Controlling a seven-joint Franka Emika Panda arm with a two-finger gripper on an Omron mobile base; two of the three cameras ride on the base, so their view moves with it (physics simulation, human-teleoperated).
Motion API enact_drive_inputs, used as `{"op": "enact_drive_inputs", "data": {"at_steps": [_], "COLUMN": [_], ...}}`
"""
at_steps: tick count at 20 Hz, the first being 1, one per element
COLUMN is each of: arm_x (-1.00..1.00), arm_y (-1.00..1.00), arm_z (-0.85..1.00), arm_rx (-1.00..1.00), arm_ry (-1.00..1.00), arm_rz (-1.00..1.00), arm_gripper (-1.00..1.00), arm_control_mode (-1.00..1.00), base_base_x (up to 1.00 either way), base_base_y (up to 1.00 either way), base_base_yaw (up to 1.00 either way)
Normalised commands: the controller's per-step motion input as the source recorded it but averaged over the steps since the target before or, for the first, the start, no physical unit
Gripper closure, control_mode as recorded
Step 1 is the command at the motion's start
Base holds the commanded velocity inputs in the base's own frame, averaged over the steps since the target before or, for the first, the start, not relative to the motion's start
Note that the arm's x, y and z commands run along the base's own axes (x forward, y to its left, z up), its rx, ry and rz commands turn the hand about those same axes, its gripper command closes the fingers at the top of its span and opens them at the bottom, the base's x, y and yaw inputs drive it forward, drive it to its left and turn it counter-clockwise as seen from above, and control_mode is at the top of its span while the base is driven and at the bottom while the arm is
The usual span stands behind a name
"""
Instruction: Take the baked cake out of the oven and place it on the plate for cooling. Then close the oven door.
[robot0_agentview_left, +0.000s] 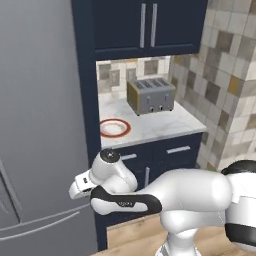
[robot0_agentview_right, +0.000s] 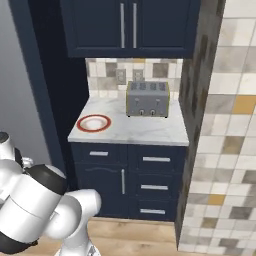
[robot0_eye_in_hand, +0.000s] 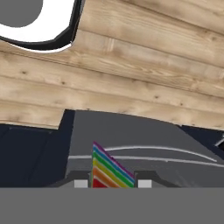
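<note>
grip: gripper (robot0_eye_in_hand: 113, 184) pinched on rainbow-striped cake (robot0_eye_in_hand: 109, 168), wedge standing between the tips | target: plate (robot0_agentview_left: 115, 128) on the counter (robot0_agentview_left: 165, 122), ahead and above the low-held hand, probably up-right | toaster (robot0_agentview_left: 150, 95) beside plate

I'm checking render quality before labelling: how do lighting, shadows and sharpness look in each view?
Left base view: soft, even light, no glare, slightly blurry edges on the toaster and plate. Right base view: same flat light, with the recess left of the counter very dark. Hand view: wood floor evenly lit; the rainbow-layered cake between the fingers looks crisp.
</note>
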Motion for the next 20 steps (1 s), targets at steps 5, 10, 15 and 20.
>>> {"op": "enact_drive_inputs", "data": {"at_steps": [5,10,15,20], "arm_x": [0.00,0.00,0.00,0.00], "arm_y": [0.00,0.00,0.00,0.00], "arm_z": [0.00,0.00,0.00,0.00], "arm_rx": [0.00,0.00,0.00,0.00], "arm_ry": [0.00,0.00,0.00,0.00], "arm_rz": [0.00,0.00,0.00,0.00], "arm_gripper": [1.00,1.00,1.00,1.00], "arm_control_mode": [1.00,1.00,1.00,1.00], "base_base_x": [0.30,0.36,0.45,0.33], "base_base_y": [-0.69,-0.62,-0.39,0.14], "base_base_yaw": [0.00,0.00,0.00,0.00]}}
